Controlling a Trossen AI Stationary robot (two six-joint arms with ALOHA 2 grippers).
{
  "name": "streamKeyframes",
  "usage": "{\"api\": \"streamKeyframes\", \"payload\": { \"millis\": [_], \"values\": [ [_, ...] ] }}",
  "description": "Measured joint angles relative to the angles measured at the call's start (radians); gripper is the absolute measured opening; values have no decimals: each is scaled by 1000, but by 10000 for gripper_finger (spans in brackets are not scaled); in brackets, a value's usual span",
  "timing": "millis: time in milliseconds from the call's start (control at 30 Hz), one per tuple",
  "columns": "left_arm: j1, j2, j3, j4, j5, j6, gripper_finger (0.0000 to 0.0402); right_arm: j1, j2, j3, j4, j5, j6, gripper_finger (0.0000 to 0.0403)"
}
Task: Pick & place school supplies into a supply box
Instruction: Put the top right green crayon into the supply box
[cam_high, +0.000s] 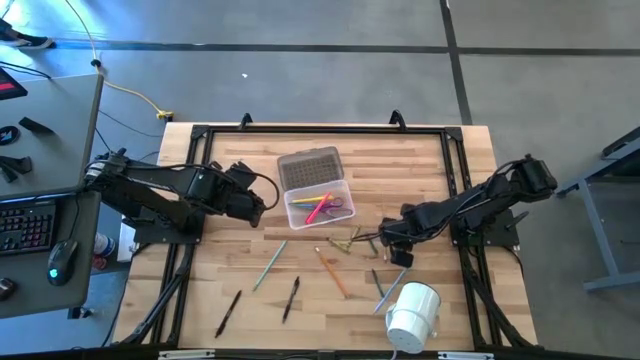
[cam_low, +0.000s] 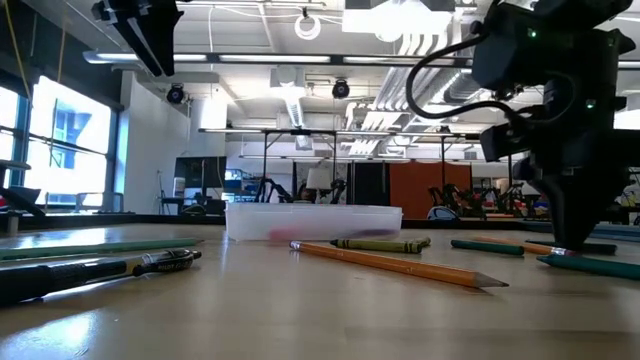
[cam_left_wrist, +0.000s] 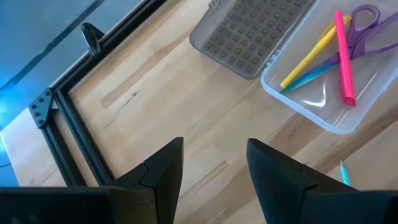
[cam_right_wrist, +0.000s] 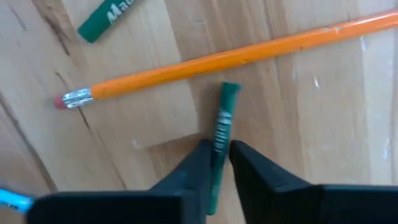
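Seen from above, a wooden table (cam_high: 330, 290) fills the middle of the frame, edged by a black metal frame (cam_high: 320, 129) along its top and sides. The supply box (cam_high: 320, 205), clear plastic, sits just above the table's centre with its grey ribbed lid (cam_high: 310, 167) folded open toward the top edge. Inside lie a yellow stick, a pink stick (cam_left_wrist: 344, 59) and purple scissors (cam_left_wrist: 362, 25).

The widest bare wood is left of the box and along the top right of the table. More school supplies are scattered below and right of the box: a grey-green pencil (cam_high: 269, 264), two black pens (cam_high: 229, 312) at lower left, an orange pencil (cam_high: 333, 274) at centre, and a small cluster of green pieces near the right arm. A white mug (cam_high: 412, 312) stands near the bottom edge, right of centre.

The left gripper (cam_high: 262, 203) hovers just left of the box, arm reaching in from the left edge; in its wrist view its fingers (cam_left_wrist: 273, 174) stand apart with nothing between them, above bare wood.

The right gripper (cam_high: 386, 240) reaches in from the right edge, bent low to the table right of centre. In its wrist view its fingers (cam_right_wrist: 252, 165) are clenched on a green crayon (cam_right_wrist: 222, 127), beside an orange pencil with an eraser (cam_right_wrist: 205, 62).
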Motion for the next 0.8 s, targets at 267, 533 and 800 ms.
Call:
{"api": "streamKeyframes", "payload": {
  "millis": [267, 533, 800],
  "values": [
    [0, 0, 0, 49, 2, 0, 211, -2, -4, 70, -59, -35, -29, 24],
    [0, 0, 0, 62, 2, 0, 211, -75, -16, 225, -43, 113, -337, 5],
    [0, 0, 0, 72, 2, 0, 211, -250, 45, 359, 361, 96, -654, 8]
  ]
}}
